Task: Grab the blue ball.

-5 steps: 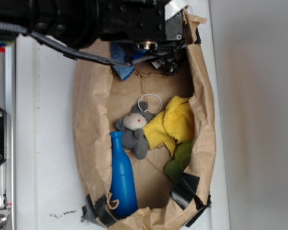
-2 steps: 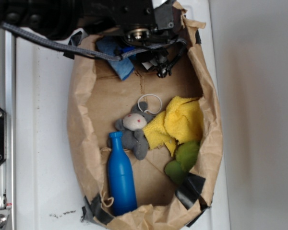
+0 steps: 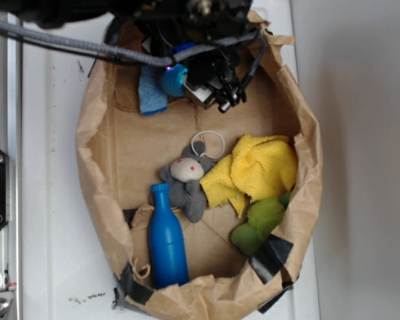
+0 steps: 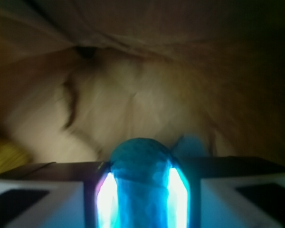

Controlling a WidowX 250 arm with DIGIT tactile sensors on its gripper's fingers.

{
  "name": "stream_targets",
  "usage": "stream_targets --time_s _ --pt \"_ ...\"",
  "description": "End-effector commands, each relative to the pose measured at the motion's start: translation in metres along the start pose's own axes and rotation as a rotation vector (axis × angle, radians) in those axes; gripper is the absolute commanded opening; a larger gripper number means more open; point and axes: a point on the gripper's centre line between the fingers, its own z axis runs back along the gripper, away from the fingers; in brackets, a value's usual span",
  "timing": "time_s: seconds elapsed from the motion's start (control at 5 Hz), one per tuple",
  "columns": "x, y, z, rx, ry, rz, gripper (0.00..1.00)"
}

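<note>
The blue ball [image 3: 173,80] is a small teal sphere at the top of the brown paper bag [image 3: 95,143], just right of a flat blue sponge [image 3: 149,94]. My gripper [image 3: 176,75] comes in from the top edge and is shut on the ball. In the wrist view the ball [image 4: 139,159] fills the gap between the two glowing fingers [image 4: 106,197] of the gripper [image 4: 140,192], with blurred brown paper behind it. Much of the gripper is hidden under the black arm and cables in the exterior view.
Lower in the bag lie a grey plush toy [image 3: 187,181], a white ring [image 3: 208,143], a yellow cloth [image 3: 259,169], a green object [image 3: 261,220] and a tall blue bottle [image 3: 167,241]. A metal rail [image 3: 1,153] runs down the left.
The arm has pulled back toward the top edge. The ball now shows between the fingers beside the sponge. The bag's mouth has spread wider.
</note>
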Motion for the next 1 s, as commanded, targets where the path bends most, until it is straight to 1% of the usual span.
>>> stream_targets --time_s 0.0,0.2,0.4,0.6,0.8 --pt "-0.025 -0.011 0.084 -0.071 -0.051 -0.298 0.00" --pt "-0.020 -0.009 0.101 -0.021 0.061 -0.417 0.00" --pt "-0.018 -0.013 0.102 -0.026 0.075 -0.509 0.00" --pt "-0.021 -0.016 0.104 -0.051 0.053 -0.483 0.00" --pt "-0.026 -0.019 0.098 -0.031 -0.023 -0.460 0.00"
